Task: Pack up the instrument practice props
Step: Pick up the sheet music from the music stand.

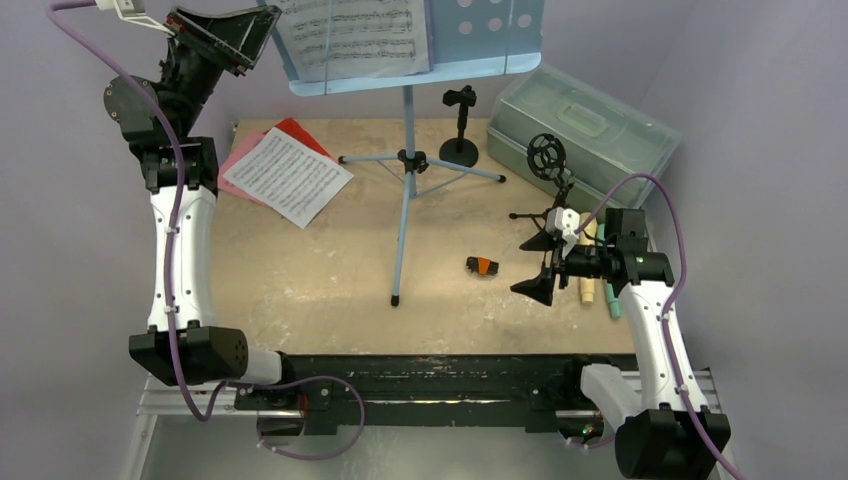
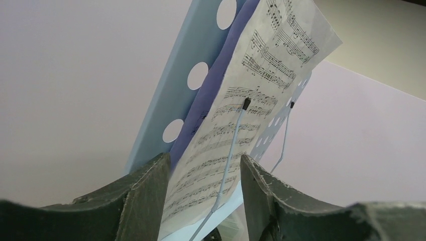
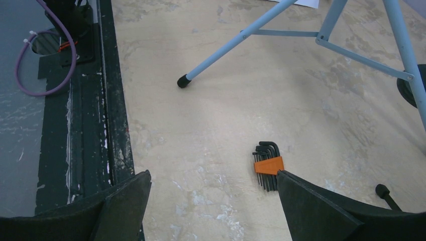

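The grey-green case stands closed beyond the right claw, its contents too clouded to make out. That claw hangs released and empty over the worktop. Its wrist view resolves the hex-key set beside one finger. The raised left claw is spread either side of the music page on the pale-blue rack, not pinching it. The recorders lie half hidden behind the right arm.
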Robot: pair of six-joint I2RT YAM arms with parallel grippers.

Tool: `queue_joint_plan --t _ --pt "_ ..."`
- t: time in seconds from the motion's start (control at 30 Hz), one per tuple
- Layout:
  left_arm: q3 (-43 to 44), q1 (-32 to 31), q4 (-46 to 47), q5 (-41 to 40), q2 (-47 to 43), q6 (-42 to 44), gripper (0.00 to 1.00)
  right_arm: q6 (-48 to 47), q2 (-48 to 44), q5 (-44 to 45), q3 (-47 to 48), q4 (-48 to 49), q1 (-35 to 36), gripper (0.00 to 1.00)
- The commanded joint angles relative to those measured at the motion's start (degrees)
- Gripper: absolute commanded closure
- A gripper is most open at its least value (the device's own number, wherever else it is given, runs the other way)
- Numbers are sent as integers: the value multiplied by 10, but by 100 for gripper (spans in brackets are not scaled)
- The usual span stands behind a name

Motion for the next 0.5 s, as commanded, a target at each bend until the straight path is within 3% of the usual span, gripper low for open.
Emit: queue_joint_plan --t 0.0,0.2,0.47 --pt "20 -7 24 3 -1 -1 52 -12 1 -11 5 -7 -2 1" --pt "16 -8 23 1 -11 4 67 -12 1 -10 4 -6 -2 1" --pt "15 -14 25 4 -14 16 72 -11 1 -10 4 -6 -2 1"
